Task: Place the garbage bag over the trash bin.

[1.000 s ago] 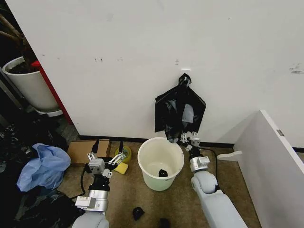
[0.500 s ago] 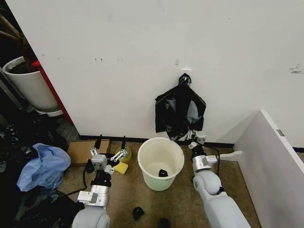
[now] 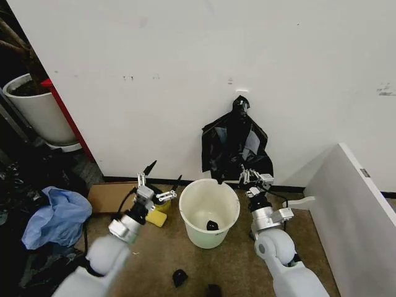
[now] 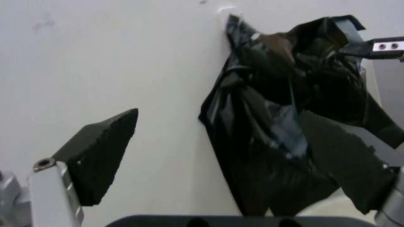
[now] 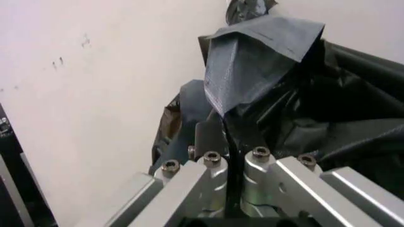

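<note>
Nearest in the head view, two small dark scraps [image 3: 179, 277] lie on the brown floor between the arms; just beyond them the trash bin [image 3: 209, 212] stands upright on the floor close to the wall, a small black scrap [image 3: 211, 225] lying inside on its bottom; to the left of the bin the left gripper [image 3: 162, 180] is raised with its two dark fingers spread wide and nothing between them, hovering near a yellow roll [image 3: 159, 207] and a flat cardboard piece [image 3: 110, 197]; farther left, a blue cloth heap [image 3: 55, 216] lies on the floor; to the right of the bin the right gripper [image 3: 250, 178] reaches up at the bag's lower edge, just past the bin's far right rim; the right wrist view adds the detail the head view lacks, the metal fingers [image 5: 208, 163] pressed together with a thin fold of black film pinched between them; farthest, the garbage bag [image 3: 235, 147] hangs by its knotted top from a hook on the white wall [image 3: 185, 74], above and behind the bin, not over it; the left wrist view shows the bag's glossy crinkles against the wall beyond that gripper's parted black pads [image 4: 101, 151]; far left, a white plant pot [image 3: 38, 111] stands on the floor.
</note>
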Controlling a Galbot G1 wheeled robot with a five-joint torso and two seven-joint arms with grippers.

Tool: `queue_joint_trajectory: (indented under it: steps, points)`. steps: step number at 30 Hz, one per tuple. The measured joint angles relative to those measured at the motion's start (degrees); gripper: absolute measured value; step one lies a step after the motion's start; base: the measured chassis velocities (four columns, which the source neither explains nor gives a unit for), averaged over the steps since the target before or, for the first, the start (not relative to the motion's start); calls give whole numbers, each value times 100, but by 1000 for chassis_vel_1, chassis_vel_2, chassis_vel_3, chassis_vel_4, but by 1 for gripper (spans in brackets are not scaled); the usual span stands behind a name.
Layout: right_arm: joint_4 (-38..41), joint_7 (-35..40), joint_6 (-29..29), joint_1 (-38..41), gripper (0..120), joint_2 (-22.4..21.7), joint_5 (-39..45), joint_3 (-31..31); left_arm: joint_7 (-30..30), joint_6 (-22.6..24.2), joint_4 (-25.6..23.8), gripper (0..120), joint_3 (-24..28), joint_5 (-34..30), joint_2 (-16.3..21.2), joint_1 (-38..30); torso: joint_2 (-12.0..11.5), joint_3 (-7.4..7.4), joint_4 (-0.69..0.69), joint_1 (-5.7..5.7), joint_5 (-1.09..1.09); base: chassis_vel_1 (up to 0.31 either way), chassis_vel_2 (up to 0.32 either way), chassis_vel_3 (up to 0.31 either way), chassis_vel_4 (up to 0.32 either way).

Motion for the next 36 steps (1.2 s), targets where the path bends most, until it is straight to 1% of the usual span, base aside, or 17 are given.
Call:
queue_joint_trajectory:
  steps: [1, 2, 3, 6, 8, 9, 10, 12, 16, 22, 24, 25, 27, 31, 32, 33, 36]
  points:
    - [-1, -35, 10, 7, 0, 11, -1, -2, 57, -30, 145, 100, 202, 55, 78, -281, 0, 0, 0, 0, -1, 0, 0, 0, 0]
    - [-1, -35, 10, 7, 0, 11, -1, -2, 57, -30, 145, 100, 202, 55, 78, -281, 0, 0, 0, 0, -1, 0, 0, 0, 0]
    - [-2, -57, 15, 7, 0, 15, -2, -4, 116, -56, 238, 100, 341, 84, 120, -469, 0, 0, -1, 0, -3, 0, 0, 0, 0]
    - [-6, -124, 29, 7, 0, 17, -3, -2, 466, -161, 586, 100, 873, 138, 211, -1116, 0, 0, -2, 0, 0, 0, 0, 0, 0]
    - [-26, -153, 42, 7, 0, 14, -8, 13, 590, -207, 808, 100, 1148, 223, 193, -1458, 0, 0, 0, 1, -1, 0, 0, 0, 0]
    - [-26, -153, 42, 7, 0, 14, -8, 13, 590, -207, 808, 100, 1148, 223, 193, -1458, 0, 0, 0, 1, -1, 0, 0, 0, 0]
    - [-36, -167, 49, 5, 0, 14, -12, 23, 620, -245, 978, 100, 1340, 328, 140, -1722, 0, 1, -1, 1, -1, 0, 0, 0, 0]
    - [-38, -176, 58, -2, 0, 25, -16, 42, 610, -307, 1224, 100, 1512, 634, -3, -2052, 0, 0, -1, 1, 0, 0, 0, 0, 0]
    - [-38, -197, 62, -20, 0, 66, -45, 53, 447, -411, 1631, 100, 1662, 1493, -370, -2562, 0, 0, -2, 1, 1, 0, 0, 0, 0]
    - [-4, -207, 67, -58, 0, 74, -62, 92, 449, -387, 2020, 100, 1836, 1917, -592, -2858, 0, 0, -2, 1, 0, 0, 0, 0, 0]
    - [5, -208, 71, -70, 0, 61, -62, 102, 504, -381, 2119, 98, 1844, 2164, -672, -2921, 0, 0, -1, 1, 0, 0, 0, 0, 0]
    - [5, -208, 71, -70, 0, 61, -62, 102, 504, -381, 2119, 98, 1844, 2164, -672, -2921, 0, 0, -1, 1, 0, 0, 0, 0, 0]
    - [8, -208, 74, -71, 0, 55, -63, 107, 560, -373, 2196, 94, 1843, 2331, -725, -2959, 0, 0, -2, 1, 0, 0, 0, 0, 0]
    - [31, -209, 80, -79, 0, 57, -62, 100, 793, -356, 2319, 77, 1819, 2548, -849, -3022, 0, 0, -1, 1, 0, 0, 0, 0, 0]
    - [44, -208, 80, -82, 0, 62, -62, 94, 853, -352, 2341, 74, 1799, 2595, -873, -3024, 0, 0, -2, 0, 0, 0, 0, 0, 0]
    - [44, -208, 80, -82, 0, 62, -62, 94, 853, -352, 2341, 74, 1799, 2595, -873, -3024, 0, 0, -2, 0, 0, 0, 0, 0, 0]
    - [73, -208, 80, -82, 0, 72, -64, 79, 951, -308, 2361, 62, 1730, 2692, -893, -3007, 0, 0, -1, 0, -1, 0, 0, 0, 0]
